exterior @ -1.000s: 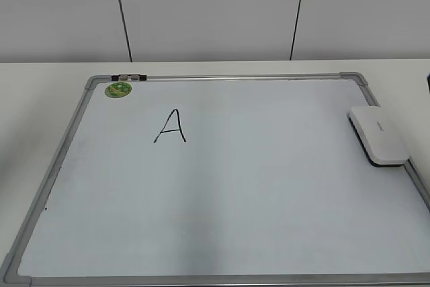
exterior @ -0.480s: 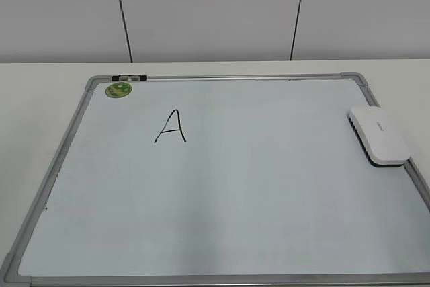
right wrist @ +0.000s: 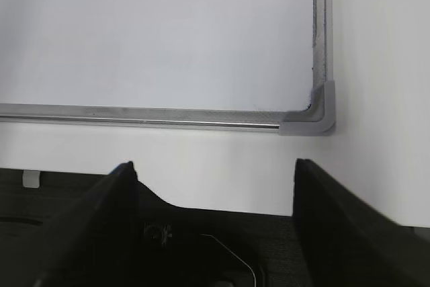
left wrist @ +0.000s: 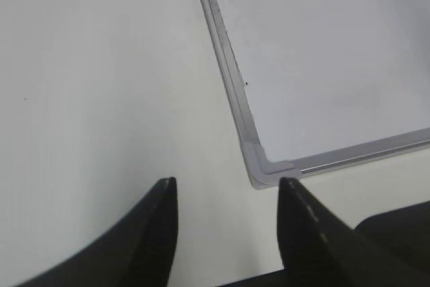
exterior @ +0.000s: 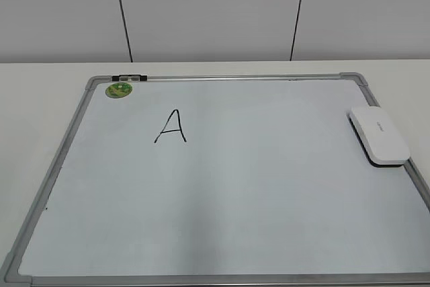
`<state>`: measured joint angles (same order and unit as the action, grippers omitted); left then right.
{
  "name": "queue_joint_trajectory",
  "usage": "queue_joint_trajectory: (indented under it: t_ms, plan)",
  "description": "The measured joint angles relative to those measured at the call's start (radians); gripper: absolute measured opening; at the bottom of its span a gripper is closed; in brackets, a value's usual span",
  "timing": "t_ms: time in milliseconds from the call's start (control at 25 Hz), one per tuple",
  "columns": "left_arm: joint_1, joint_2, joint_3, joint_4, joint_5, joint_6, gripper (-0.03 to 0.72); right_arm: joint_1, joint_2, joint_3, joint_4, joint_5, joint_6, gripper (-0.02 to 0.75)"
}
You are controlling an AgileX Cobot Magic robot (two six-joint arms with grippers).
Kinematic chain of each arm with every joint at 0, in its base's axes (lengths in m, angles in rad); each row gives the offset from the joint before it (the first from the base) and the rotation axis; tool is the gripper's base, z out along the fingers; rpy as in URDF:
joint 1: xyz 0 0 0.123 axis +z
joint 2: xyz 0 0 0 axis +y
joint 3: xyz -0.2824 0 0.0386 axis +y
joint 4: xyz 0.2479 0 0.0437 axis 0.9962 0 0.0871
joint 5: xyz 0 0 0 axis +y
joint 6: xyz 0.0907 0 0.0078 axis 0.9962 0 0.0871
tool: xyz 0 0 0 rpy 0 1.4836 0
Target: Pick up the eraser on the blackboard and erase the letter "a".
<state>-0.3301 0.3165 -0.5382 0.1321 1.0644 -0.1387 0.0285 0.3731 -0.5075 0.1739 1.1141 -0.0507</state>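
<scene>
The blackboard point(exterior: 57, 166) is a white dry-erase board with a grey frame, lying flat on the table. The white eraser point(exterior: 379, 135) lies at the board's right edge. A large capital "A" point(exterior: 171, 127) is written at the upper left of the board; no small letter "a" shows. Neither gripper shows in the exterior view. My left gripper point(left wrist: 225, 189) is open and empty over the table beside the board's corner point(left wrist: 262, 162). My right gripper point(right wrist: 213, 169) is open and empty just in front of the board's other near corner point(right wrist: 316, 115).
A round green magnet point(exterior: 118, 89) and a small black-and-white clip point(exterior: 127, 76) sit at the board's far left corner. A white wall with dark seams point(exterior: 121, 11) stands behind the table. A dark surface point(right wrist: 201, 247) lies under the right gripper.
</scene>
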Motion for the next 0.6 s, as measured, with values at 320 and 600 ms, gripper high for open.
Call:
queue_joint_trajectory:
  t_ms: [320,600]
  plan:
    - [0.0,-0.042,0.001,0.001,-0.003,0.007,0.344,0.002,-0.002,0.01,-0.047,-0.004,-0.002,0.534]
    - [-0.01,-0.042,0.006,0.012,-0.003,0.007,0.317,0.002,-0.002,0.01,-0.093,-0.004,-0.004,0.533]
